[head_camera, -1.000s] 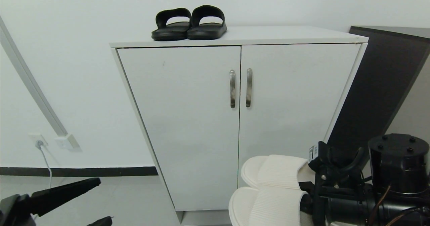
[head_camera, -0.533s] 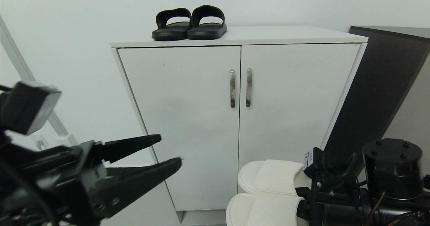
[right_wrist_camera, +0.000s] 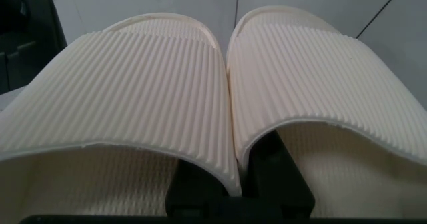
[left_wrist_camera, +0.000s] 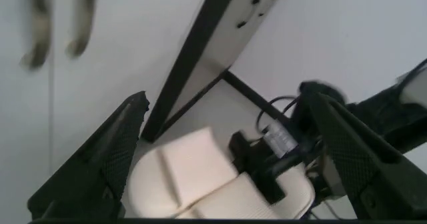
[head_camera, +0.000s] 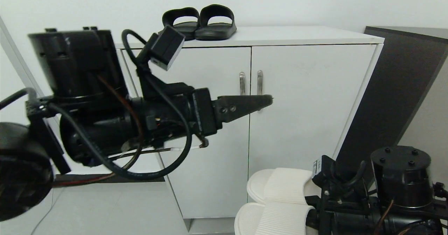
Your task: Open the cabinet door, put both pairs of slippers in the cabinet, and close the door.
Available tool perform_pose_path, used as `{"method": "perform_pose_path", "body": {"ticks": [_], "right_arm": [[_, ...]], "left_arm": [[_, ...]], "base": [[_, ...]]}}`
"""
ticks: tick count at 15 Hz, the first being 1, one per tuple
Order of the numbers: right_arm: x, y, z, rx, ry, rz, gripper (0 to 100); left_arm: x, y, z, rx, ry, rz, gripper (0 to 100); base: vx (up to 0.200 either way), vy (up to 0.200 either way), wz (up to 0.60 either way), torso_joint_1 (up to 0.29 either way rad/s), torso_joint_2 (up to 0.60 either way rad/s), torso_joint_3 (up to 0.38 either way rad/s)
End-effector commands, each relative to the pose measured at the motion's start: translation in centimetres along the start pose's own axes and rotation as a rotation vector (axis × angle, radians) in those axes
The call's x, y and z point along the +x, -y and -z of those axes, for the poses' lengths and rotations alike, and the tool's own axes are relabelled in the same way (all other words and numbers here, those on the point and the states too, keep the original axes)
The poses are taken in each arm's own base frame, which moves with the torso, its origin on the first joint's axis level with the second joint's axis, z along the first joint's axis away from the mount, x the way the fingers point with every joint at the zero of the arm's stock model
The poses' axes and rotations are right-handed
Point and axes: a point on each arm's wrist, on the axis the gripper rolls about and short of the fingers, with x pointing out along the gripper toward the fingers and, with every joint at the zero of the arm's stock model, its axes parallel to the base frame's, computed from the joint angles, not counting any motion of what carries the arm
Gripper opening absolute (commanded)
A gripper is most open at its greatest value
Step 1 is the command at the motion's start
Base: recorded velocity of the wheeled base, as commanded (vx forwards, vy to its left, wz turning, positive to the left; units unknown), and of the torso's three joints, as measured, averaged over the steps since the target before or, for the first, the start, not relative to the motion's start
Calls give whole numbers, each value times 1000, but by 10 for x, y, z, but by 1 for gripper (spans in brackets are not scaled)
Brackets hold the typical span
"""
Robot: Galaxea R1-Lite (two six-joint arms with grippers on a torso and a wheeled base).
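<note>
Risen from below, the empty, wide-spread left claw (head_camera: 264,101) faced two close-set handles (head_camera: 259,83) just ahead, likely to snag both, while the right claw (right_wrist_camera: 240,184) pinched the white slippers (head_camera: 280,193).

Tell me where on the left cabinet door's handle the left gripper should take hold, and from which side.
Grip the left door's handle on its straight vertical bar, coming from the front. It stands upright, so the open left gripper should probably close its fingers sideways across it, one slipping into the narrow gap beside the right door's handle.
</note>
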Motion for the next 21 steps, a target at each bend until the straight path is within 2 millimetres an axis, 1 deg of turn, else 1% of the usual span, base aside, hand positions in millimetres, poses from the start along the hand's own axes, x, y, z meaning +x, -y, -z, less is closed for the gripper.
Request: {"method": "perform_pose_path", "body": {"ticks": [1,2,3,5,8,9,13,15,17,20,21], "right_arm": [[1,0,1,1,-5,-2,0],[1,0,1,1,-5,-2,0],[1,0,2,2,-2,-1,0],[3,0,3,3,-6,-2,0],[5,1,4,3,-5,-2,0],[5,1,4,3,-6,-2,0],[5,1,5,4,-9,-3,0],[5,1,5,4,-8,-2,0],[4,1,5,4,-8,-2,0],[4,1,4,1,-1,-1,0],[4,0,5,2,-4,-2,0]], "left_arm": [[47,-21,1,-21,-48,16,100],[55,-25,2,-22,-52,15,100],[69,-32,6,-25,-57,13,100],[84,-42,6,-15,-31,-7,100],[90,-53,5,-10,-9,-36,100],[91,-55,3,-1,14,-82,100],[85,-53,-6,41,59,-136,100],[84,-58,-7,79,74,-193,100],[87,-61,-7,81,81,-213,100],[96,-66,-9,82,89,-222,100],[103,-70,-6,80,82,-224,100]], "base": [[0,0,0,0,0,0],[0,0,0,0,0,0],[0,0,0,0,0,0],[0,0,0,0,0,0],[0,0,0,0,0,0],[0,0,0,0,0,0],[0,0,0,0,0,0],[0,0,0,0,0,0],[0,0,0,0,0,0],[0,0,0,0,0,0],[0,0,0,0,0,0]]}}
